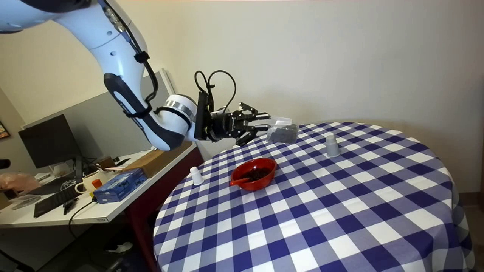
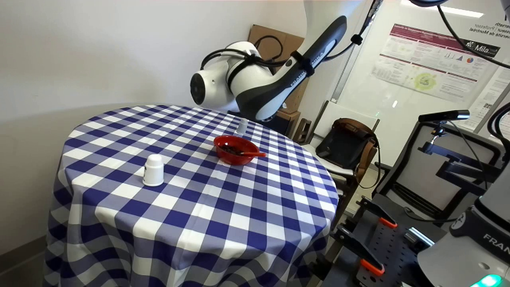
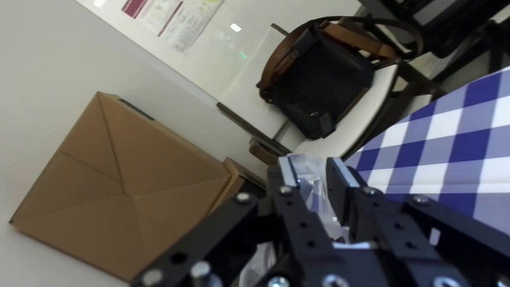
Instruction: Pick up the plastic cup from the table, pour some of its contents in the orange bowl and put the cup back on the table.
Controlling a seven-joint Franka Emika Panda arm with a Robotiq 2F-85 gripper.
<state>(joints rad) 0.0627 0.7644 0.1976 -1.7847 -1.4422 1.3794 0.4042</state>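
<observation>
Plastic cup (image 1: 284,134) is in the air, held by the gripper (image 1: 267,122); jaws closed in only as far as the clear plastic pinched between them, which shows in the wrist view too. Jaws sit roughly one above the other, cup sticking out past the fingertips. My read: that leaves the gripper clear of the pour path and lets a wrist roll do the tipping. Some lean likely, but the clear walls make the angle hard to call. Dark stuff sits low in the cup; no stream that I can see. Orange bowl (image 1: 261,184) is on the checkered table (image 1: 321,211), lower than the cup and apparently off to one side, not squarely under it. In an exterior view the arm (image 2: 253,81) hides the cup, so depth is a guess. Bowl holds dark bits (image 1: 259,173) much like the cup's load, so part of the pour may be done; can't confirm. A red handle (image 2: 255,154), probably a spoon's, pokes out over the rim, likely parked for grabbing. White container (image 1: 196,176) and greyish container (image 1: 332,146) stand well apart from the bowl, which suits pouring: less to knock. If more is wanted, centre over the bowl, roll slowly; otherwise level and lower. Main risk: over-squeezing thin plastic.
</observation>
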